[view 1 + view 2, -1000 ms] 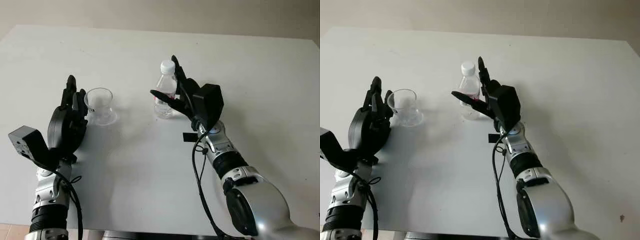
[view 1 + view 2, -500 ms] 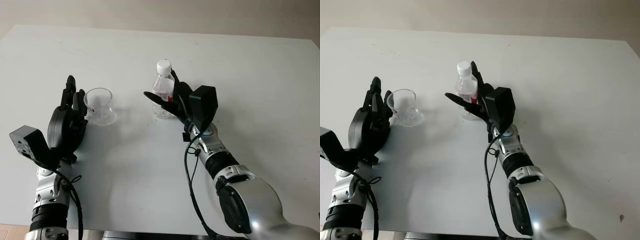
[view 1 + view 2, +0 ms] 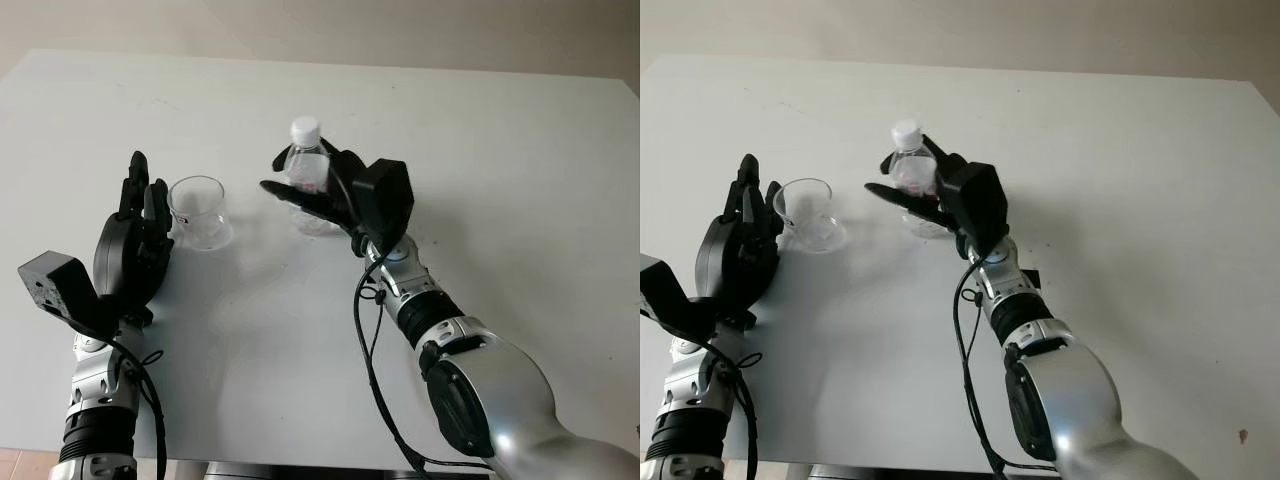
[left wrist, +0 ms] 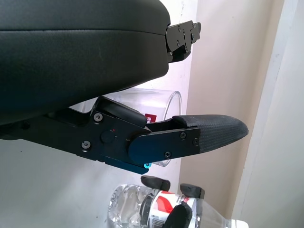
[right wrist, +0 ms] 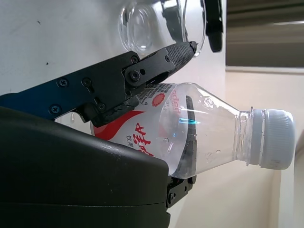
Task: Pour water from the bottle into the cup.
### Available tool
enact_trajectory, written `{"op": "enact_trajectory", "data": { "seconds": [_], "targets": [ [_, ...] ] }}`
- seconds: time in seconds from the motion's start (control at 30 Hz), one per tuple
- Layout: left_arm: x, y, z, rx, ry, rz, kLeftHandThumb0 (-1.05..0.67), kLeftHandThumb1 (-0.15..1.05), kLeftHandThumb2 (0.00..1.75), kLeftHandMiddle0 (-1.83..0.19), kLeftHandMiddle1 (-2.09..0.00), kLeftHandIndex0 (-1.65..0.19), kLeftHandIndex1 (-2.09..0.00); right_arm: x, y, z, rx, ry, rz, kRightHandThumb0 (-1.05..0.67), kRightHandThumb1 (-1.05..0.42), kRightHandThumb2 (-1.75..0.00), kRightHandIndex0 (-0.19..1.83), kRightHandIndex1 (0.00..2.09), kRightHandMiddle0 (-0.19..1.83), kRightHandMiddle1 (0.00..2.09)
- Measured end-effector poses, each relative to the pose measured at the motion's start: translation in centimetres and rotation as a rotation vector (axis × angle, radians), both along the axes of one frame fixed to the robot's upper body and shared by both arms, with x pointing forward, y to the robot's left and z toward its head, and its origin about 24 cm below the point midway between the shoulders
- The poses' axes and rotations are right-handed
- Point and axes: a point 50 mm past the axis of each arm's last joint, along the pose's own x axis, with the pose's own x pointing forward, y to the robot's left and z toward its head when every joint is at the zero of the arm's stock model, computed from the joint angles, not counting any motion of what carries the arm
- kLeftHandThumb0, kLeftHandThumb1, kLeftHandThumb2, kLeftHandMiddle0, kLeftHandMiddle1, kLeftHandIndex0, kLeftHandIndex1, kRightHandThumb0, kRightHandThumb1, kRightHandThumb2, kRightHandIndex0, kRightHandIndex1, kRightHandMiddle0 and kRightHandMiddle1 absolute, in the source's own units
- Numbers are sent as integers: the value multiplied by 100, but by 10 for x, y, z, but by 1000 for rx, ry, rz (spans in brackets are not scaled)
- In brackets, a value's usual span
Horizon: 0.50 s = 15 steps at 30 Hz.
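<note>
The capped bottle (image 3: 306, 178) is gripped upright by the right hand (image 3: 330, 195) near the middle of the bench (image 3: 500, 150). The open left hand (image 3: 135, 245) is held just beside the empty cup (image 3: 198, 210). For a clean pour, the white cap should be removed first and the cup steadied.

A bare robot test room, likely a lab

A plain white worktop (image 3: 520, 150) stands against an unadorned beige wall (image 3: 400, 30); on it stand a clear plastic cup (image 3: 198, 211) and a small water bottle (image 3: 309, 176), between two black robot hands with exposed cabling.
</note>
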Motion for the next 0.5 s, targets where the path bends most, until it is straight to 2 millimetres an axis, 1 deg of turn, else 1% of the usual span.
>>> {"op": "enact_trajectory", "data": {
  "seconds": [0.1,0.17,0.23,0.37,0.5],
  "targets": [
    [0,0,0,0,-5,5,-84,105,55,19,-1,19,0,1,-1,2,-31,-11,4,-36,-102,-5,108,209,107,209],
    [0,1,0,-1,-5,10,-84,105,55,19,-1,19,0,2,-3,3,-55,-20,3,-35,-103,-6,107,209,107,209],
    [1,1,0,-2,-5,12,-84,105,56,19,0,19,0,3,-3,5,-89,-36,-3,-30,-104,-7,103,209,106,209],
    [1,1,0,-2,-5,11,-84,105,56,19,0,19,0,4,-3,8,-144,-72,-35,-17,-105,-17,101,209,103,209],
    [2,1,0,-4,-6,10,-84,105,57,19,0,19,0,7,1,14,-234,-120,-83,-13,-105,-20,102,209,102,209]
  ]
}}
